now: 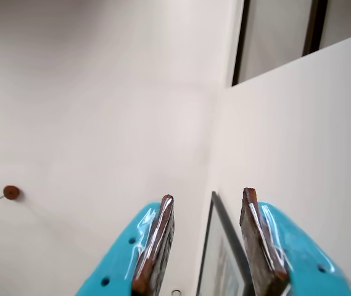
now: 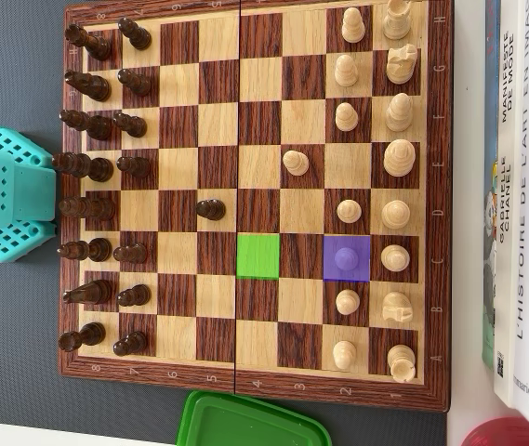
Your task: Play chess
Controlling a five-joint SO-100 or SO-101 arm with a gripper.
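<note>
Overhead, green lid (image 2: pixel 250 423), pincer (image 1: pixel 207 243) slightly open

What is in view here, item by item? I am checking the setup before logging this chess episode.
chessboard: one, brown and tan wood, centre of overhead view
dark pieces: sixteen, dark brown, left side, one pawn advanced
light pieces: sixteen, cream, right side, one pawn advanced
green square: one, bright green, empty, mid-board
purple square: one, under a light pawn
mat: one, dark grey, under the board
green lid: one, bottom edge
books: at least two, white, right edge
red object: one, bottom right corner, cut off
framed picture: one, dark frame, wrist view
arm base: one, teal, left of the board
gripper: one, teal with brown pads, slightly open, facing pale walls
</note>
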